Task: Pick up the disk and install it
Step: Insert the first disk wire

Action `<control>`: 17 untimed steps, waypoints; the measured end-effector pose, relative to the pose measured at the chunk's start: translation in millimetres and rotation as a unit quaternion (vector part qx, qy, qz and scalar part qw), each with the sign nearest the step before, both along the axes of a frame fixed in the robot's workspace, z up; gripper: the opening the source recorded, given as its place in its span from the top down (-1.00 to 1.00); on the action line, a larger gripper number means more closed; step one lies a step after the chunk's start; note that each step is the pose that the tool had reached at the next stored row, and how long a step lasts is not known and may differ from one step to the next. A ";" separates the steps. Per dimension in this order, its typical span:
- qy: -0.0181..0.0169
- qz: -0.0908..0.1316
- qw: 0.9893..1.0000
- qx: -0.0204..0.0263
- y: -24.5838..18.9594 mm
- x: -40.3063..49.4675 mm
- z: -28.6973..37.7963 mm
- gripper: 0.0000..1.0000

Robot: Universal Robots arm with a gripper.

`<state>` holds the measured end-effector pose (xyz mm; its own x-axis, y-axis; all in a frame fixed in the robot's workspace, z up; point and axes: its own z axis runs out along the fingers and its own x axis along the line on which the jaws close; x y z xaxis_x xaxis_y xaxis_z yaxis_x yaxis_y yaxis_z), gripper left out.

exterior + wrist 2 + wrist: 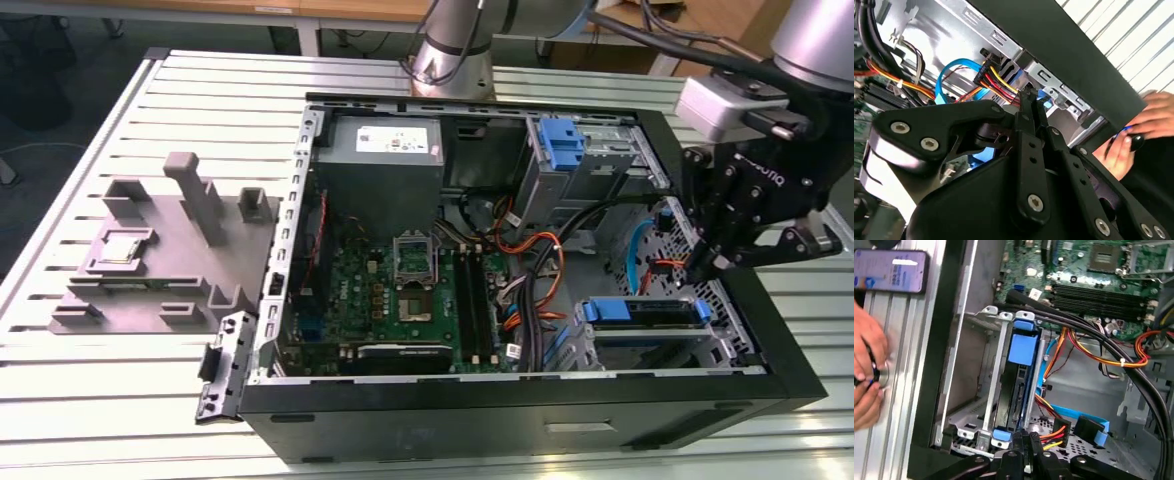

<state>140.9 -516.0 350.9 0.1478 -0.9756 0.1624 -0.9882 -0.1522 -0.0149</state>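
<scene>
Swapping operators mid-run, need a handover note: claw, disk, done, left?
Claw: shut, nothing seen in it, above the drive cage at the exterior view's right of the open case.
Disk: standing edge-on in that cage, blue carrier showing, just off the claw's tips in the first wrist view.
Done: disk picked up and put into the cage.
Left: cannot tell if it is fully latched. The power plug and blue data cable look to lie loose beside the cage.
Note: a person's hand rests on the table beside the case.
</scene>
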 end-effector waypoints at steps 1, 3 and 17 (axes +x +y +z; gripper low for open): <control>0.000 -0.009 1.000 0.000 0.0 0.0 -0.2 0.66; 0.000 -0.027 1.000 0.000 0.0 0.0 -0.5 0.66; 0.000 -0.091 0.996 0.001 -0.6 -6.8 -2.9 0.66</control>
<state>134.0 -516.6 347.9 -0.0324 -0.9865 0.1603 -0.9994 0.0304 -0.0148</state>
